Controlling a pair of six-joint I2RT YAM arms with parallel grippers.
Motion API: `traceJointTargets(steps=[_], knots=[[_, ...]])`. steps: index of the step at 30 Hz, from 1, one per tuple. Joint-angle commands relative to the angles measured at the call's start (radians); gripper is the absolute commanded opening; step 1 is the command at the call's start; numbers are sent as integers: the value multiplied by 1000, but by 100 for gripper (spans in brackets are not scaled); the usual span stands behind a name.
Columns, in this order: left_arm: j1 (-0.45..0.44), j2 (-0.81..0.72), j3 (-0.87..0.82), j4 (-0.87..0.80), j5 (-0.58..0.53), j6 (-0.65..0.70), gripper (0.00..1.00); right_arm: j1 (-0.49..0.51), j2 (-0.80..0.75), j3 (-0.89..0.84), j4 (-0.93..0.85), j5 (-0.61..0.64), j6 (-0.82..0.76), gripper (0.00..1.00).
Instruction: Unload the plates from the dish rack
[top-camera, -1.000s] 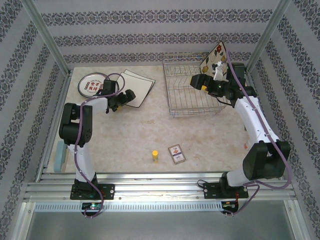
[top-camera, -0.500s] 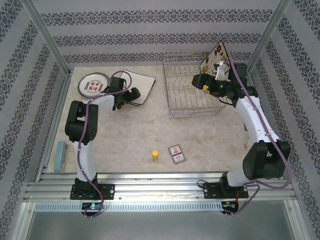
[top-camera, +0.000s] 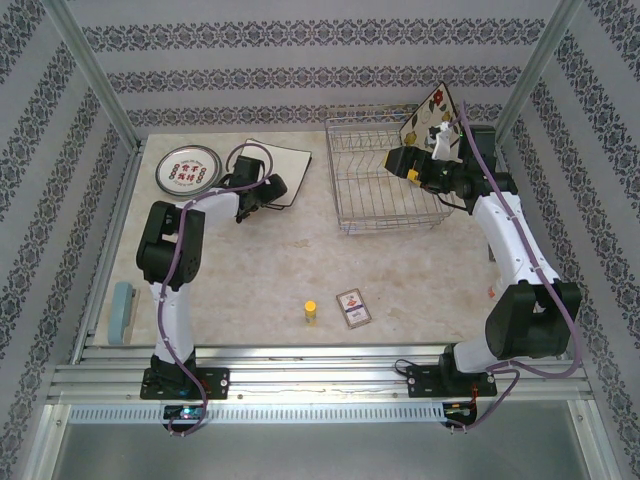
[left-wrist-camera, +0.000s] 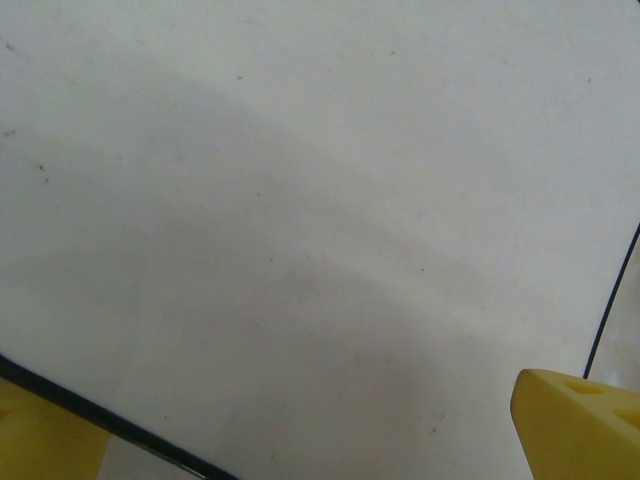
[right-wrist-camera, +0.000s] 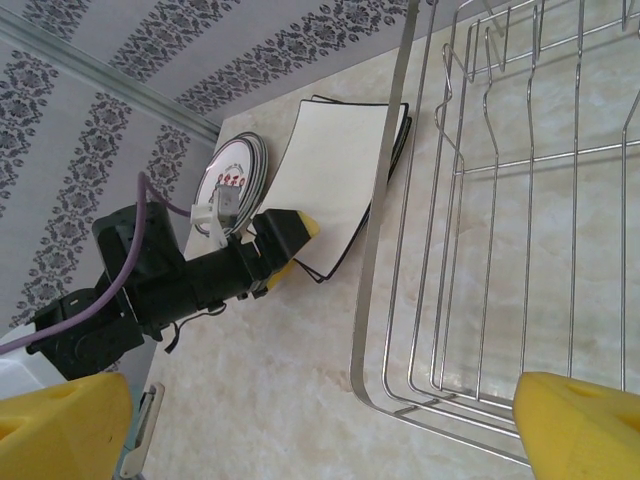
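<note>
The chrome wire dish rack (top-camera: 385, 185) stands at the back right, and its wires (right-wrist-camera: 500, 230) show in the right wrist view. One square flowered plate (top-camera: 431, 115) leans upright at the rack's back right corner. My right gripper (top-camera: 404, 162) hovers open over the rack, just in front of that plate, with its yellow fingertips (right-wrist-camera: 580, 430) wide apart and nothing between them. Square cream plates (top-camera: 292, 160) (right-wrist-camera: 335, 175) lie flat on the table left of the rack. My left gripper (top-camera: 275, 188) (right-wrist-camera: 290, 235) is low over them, open and holding nothing. A round patterned plate (top-camera: 188, 168) lies at the far left.
A small yellow cylinder (top-camera: 311, 311) and a picture card (top-camera: 353, 307) lie on the front middle of the table. A pale blue block (top-camera: 123, 310) rests at the left edge. Metal frame posts and wallpapered walls enclose the table.
My left arm has moved a little to the right, keeping its gripper at the square plates on the table. The right arm has barely moved.
</note>
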Motion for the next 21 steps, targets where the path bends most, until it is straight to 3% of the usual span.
traceJointTargets(steps=[1,9,15,18,21], knots=[[-86,48,53,112,101,-62,100,-8,-3,-1,32,-26,10,98],[-138,84,130,101,63,-83,100,-17,-21,1,17,-30,7,98],[-153,48,93,115,46,-83,100,-23,-33,-2,7,-27,7,98],[-151,-17,54,88,24,-34,100,-30,-43,12,-23,-1,-15,98],[-150,-122,33,-9,-17,82,100,-47,-42,64,-96,107,-63,98]])
